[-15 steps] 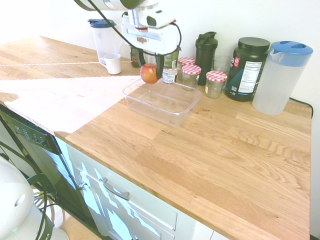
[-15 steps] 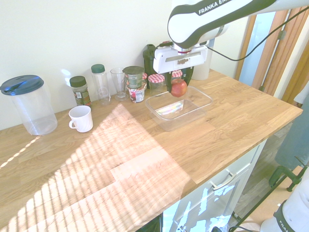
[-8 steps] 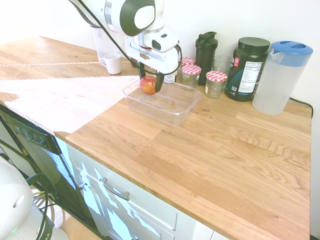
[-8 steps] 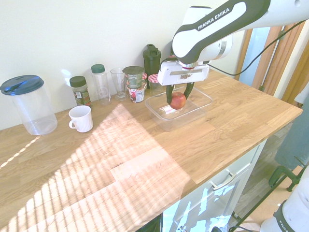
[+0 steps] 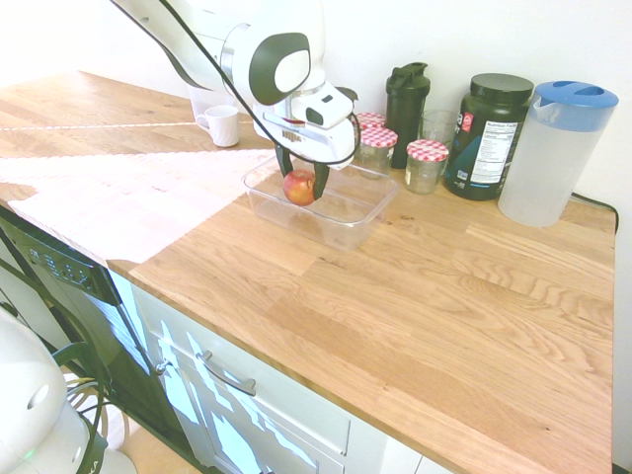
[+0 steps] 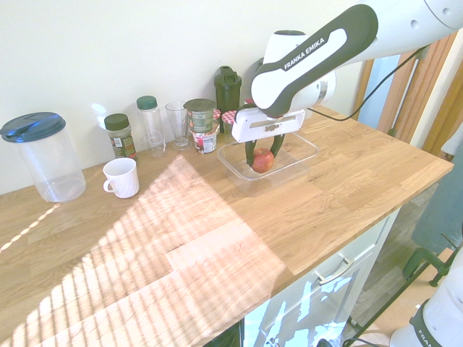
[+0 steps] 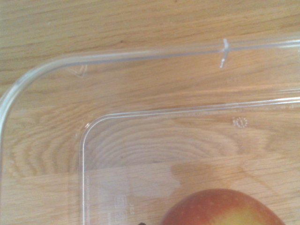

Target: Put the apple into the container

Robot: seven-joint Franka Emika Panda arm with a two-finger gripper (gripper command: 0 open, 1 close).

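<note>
Wooden counter: pincer clamped on apple, apple between fingers, down inside clear plastic container.

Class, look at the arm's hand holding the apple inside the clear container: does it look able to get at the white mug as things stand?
Probably not yet: the hand is shut on the apple down inside the container. The white mug stands unobstructed on the counter, so after releasing, likely yes.

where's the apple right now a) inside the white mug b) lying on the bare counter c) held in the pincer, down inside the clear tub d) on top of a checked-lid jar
c: the pincer is shut on the apple, which sits low between the walls of the clear tub; the wrist view shows the tub floor just beneath it.
</note>
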